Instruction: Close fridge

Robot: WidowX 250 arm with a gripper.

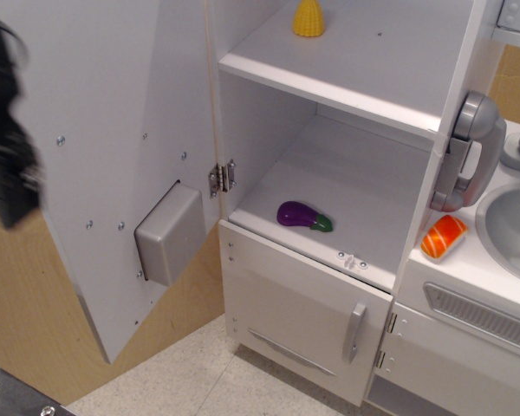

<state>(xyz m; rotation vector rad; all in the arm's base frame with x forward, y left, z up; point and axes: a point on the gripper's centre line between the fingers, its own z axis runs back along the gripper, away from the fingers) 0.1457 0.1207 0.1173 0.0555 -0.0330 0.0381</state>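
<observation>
One fridge stands open, its large door swung wide to the left. Inside are two shelves holding one toy eggplant and one yellow corn. One gripper, a dark blur at the far left edge, lies left of the door; whether its jaws are open or closed cannot be told.

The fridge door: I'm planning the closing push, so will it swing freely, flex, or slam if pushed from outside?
The fridge door hangs on a metal hinge, so it probably swings easily. It looks like a flat rigid panel, so it should not flex. The blurred gripper is at its outer edge, where leverage is greatest; a hard push might slam it.
</observation>
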